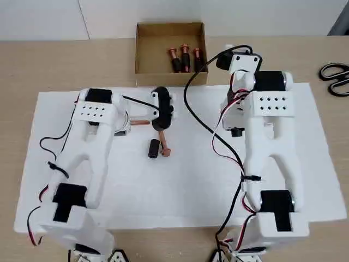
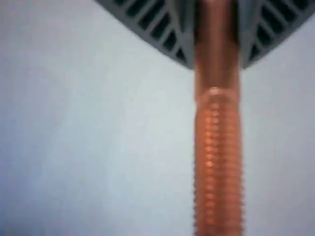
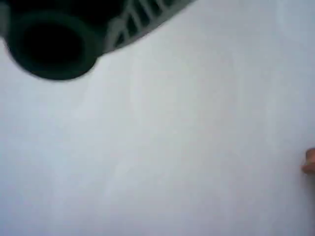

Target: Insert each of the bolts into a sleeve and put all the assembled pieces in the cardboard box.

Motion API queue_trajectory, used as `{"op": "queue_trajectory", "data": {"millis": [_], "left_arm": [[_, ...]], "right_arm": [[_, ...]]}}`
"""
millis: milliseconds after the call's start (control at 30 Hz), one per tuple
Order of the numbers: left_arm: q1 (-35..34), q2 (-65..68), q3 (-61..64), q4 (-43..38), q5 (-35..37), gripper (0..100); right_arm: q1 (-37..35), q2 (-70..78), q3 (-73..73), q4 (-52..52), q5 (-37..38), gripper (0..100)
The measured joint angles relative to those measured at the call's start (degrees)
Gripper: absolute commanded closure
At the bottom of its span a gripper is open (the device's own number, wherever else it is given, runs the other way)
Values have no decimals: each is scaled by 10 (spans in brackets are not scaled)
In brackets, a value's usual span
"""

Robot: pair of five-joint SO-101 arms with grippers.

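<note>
Twice loaded for mating: clamping a copper bolt [image 2: 216, 162] by its shank in the left gripper [image 2: 216, 49] to bare the threads, seemingly pinching a black sleeve [image 3: 51, 46] in the right gripper [image 1: 235, 126], above the white sheet [image 1: 191, 191].

A white sheet [image 1: 180, 185] covers the light wooden table [image 1: 65, 60].

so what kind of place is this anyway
Probably a robotics lab bench: two robot arms on a paper-covered wooden table, a cardboard box holding assembled bolts, and scissors off to the side.
</note>
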Motion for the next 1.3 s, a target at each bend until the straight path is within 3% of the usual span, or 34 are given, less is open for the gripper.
{"op": "queue_trajectory", "data": {"millis": [433,667,1000,1133,1300], "left_arm": [[11,53,0,-6,0,987],[11,53,-1,-8,0,899],[11,53,-17,-10,7,897],[11,53,-88,-13,71,897],[-4,53,-207,-2,267,897]], "right_arm": [[0,0,0,0,0,995],[0,0,0,0,0,995],[0,0,0,0,0,995],[0,0,0,0,0,995],[0,0,0,0,0,995]]}}
